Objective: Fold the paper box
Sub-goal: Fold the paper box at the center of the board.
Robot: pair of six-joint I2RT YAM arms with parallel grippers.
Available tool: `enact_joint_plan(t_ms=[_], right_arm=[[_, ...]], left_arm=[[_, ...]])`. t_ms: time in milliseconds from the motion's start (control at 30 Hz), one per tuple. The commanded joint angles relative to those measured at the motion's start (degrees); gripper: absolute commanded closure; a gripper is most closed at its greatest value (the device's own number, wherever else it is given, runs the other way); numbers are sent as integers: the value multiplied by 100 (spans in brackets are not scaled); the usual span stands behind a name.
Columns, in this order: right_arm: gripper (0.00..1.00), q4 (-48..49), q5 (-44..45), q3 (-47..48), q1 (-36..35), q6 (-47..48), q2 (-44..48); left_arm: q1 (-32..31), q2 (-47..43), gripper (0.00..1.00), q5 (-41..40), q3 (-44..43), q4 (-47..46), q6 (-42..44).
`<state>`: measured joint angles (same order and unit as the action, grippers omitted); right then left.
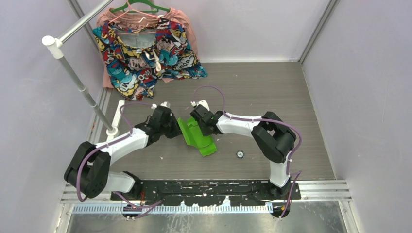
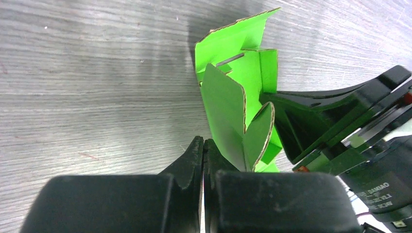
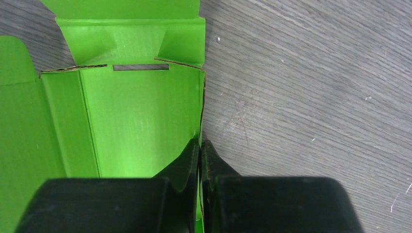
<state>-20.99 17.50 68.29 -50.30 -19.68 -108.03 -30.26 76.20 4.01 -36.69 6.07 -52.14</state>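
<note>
The half-folded paper box (image 1: 197, 136) has one wall edge pinched by the right fingers (image 3: 190, 154), while the left fingers (image 2: 193, 153), closed on nothing, sit just beside its rounded flap.

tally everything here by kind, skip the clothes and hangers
robot arms: 2
paper box: 1
clothes rack: 1
small round object: 1
total: 5
</note>
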Motion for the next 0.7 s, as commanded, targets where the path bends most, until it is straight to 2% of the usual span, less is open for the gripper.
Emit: enact_joint_plan(t_ms=[0, 667], right_arm=[[99, -275, 7, -19, -54, -79, -163], [99, -296, -109, 53, -66, -97, -219]], left_arm=[[-41, 127, 100, -159, -322, -207, 22], [-735, 1028, 100, -357, -761, -573, -138]])
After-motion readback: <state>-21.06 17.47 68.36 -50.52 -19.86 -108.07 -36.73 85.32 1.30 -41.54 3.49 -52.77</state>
